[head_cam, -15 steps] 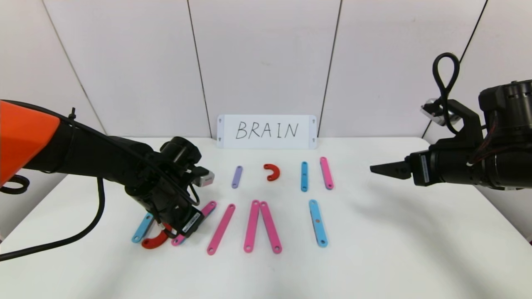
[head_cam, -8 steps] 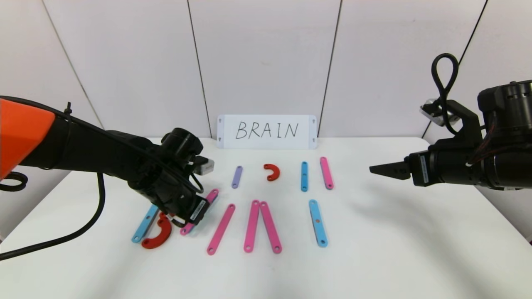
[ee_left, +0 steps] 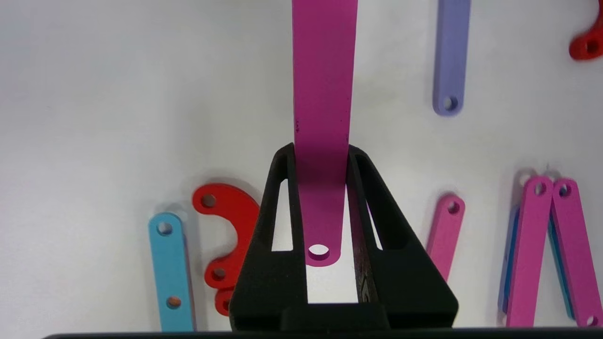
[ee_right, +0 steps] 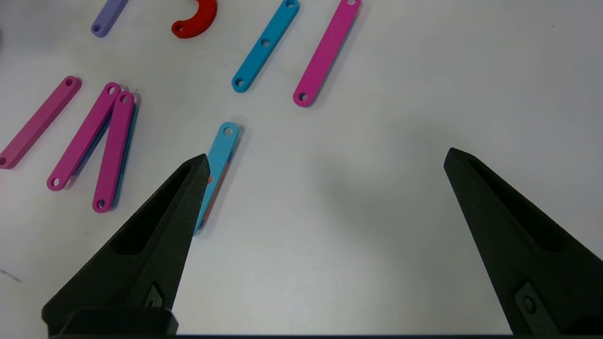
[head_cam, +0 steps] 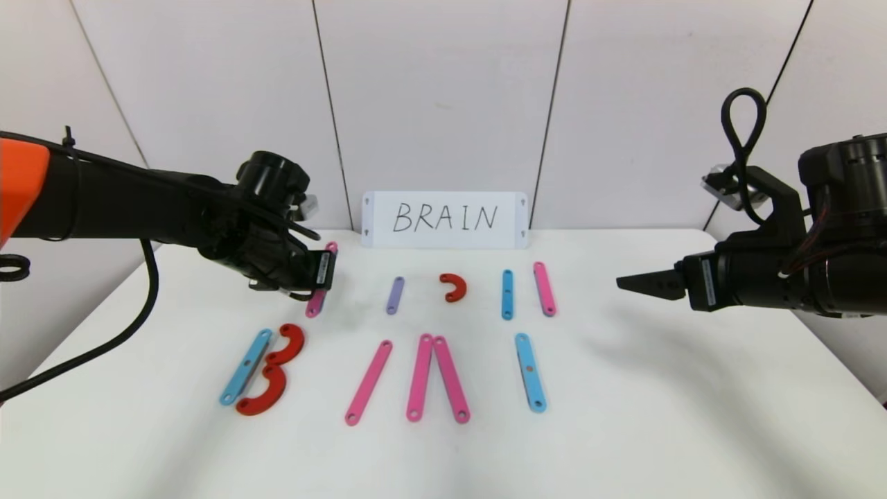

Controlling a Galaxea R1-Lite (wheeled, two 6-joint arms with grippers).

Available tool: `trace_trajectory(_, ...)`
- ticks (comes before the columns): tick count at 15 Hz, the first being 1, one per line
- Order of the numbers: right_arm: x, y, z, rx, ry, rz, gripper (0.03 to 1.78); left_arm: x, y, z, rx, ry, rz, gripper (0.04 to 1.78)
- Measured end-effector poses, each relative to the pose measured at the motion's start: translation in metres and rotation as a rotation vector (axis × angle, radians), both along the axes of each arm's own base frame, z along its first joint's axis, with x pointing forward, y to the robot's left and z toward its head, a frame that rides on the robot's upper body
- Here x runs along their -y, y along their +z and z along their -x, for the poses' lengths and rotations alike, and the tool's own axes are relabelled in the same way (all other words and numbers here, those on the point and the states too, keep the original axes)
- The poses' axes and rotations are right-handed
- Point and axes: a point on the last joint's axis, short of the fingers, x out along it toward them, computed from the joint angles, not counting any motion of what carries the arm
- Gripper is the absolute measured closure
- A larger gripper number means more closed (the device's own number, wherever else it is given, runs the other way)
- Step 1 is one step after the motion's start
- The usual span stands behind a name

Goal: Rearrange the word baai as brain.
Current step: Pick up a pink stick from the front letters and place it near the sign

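Since prev frame, left tool has lifted the pink bar away from the B and carried it back-left, clamped on it above the desk. B left behind: light-blue bar w/ two red hooks touching it. Other pink bars lie mid-desk. Right tool hovers at right, fingers wide apart, nothing in it.

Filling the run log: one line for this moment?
left gripper: shut on pink bar, lifted | right gripper: open, idle | B: formed
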Motion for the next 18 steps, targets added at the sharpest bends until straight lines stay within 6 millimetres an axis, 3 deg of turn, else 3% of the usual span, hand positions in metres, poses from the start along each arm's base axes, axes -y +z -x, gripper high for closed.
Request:
trace_trajectory(9, -0.002, -0.003, 0.0, -0.009, 0.007, 0.003, 0.07, -0.041, -0.034, -0.063, -0.045, 0.151, -0.016, 1.52)
trace_trajectory(15, -0.002, -0.003, 0.0, -0.012, 0.007, 0.004, 0.07, -0.045, -0.049, -0.075, -0.058, 0.182, -0.004, 1.51)
trace_trajectory(18, -0.002, -0.004, 0.0, -0.012, 0.007, 0.005, 0.07, -0.045, -0.051, -0.076, -0.062, 0.182, -0.004, 1.37)
